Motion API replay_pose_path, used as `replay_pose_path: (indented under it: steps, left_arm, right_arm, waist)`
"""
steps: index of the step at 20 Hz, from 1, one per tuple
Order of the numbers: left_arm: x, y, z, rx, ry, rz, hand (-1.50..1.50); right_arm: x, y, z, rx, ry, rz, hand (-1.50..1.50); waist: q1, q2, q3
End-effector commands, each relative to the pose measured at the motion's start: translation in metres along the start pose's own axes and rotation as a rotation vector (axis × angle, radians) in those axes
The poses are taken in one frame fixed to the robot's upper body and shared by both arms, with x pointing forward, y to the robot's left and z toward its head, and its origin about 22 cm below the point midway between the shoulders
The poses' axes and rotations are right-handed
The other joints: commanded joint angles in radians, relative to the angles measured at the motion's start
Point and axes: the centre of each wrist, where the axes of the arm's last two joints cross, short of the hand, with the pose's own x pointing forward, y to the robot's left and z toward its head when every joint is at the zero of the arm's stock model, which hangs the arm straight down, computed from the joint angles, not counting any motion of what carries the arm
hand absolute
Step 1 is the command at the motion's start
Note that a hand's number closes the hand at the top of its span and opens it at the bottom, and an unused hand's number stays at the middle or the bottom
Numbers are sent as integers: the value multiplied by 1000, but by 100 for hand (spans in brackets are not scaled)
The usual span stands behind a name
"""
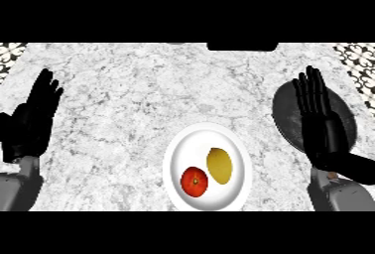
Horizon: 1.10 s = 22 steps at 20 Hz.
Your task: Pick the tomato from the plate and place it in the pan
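A red tomato (194, 181) lies on the lower left part of a white plate (209, 134), with a yellow lemon (219, 165) beside it to the upper right. A dark round pan (286, 115) rests on the counter at the right, largely covered by my right hand (322, 124). That hand is open, fingers straight and pointing away, hovering over the pan and well right of the plate. My left hand (29, 121) is open at the left edge, fingers up, far from the plate. Neither hand holds anything.
The white marbled counter (132, 99) spreads between the hands. A dark object (242, 46) sits at the far edge, top centre. Patterned tiles (359, 59) show at the upper corners.
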Motion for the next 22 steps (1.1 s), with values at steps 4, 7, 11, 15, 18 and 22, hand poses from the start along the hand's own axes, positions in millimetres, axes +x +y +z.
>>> replay_pose_path:
  steps: [4,7,11,15,18,22]
  left_arm:
    - [-17,-39,20,-181,-128,57,0]
    - [-28,-60,36,-232,-105,78,0]
    - [-34,-72,44,-287,-143,115,0]
    - [-62,-80,66,-324,-151,111,0]
    - [-58,-82,56,-319,-145,103,0]
    - [-59,-86,51,-334,-154,112,0]
  right_arm:
    - [22,51,35,39,-134,-102,150]
    - [-22,-22,72,-99,100,380,150]
    - [5,48,156,-225,51,90,-150]
    - [2,39,199,-147,75,302,-150]
    - [17,32,200,-127,52,393,-150]
    - [43,48,192,-46,132,462,-150]
  waist:
    - [-8,6,21]
    - [-81,4,9]
    - [-47,0,22]
    - [-20,6,21]
    - [-11,9,22]
    - [-3,12,20]
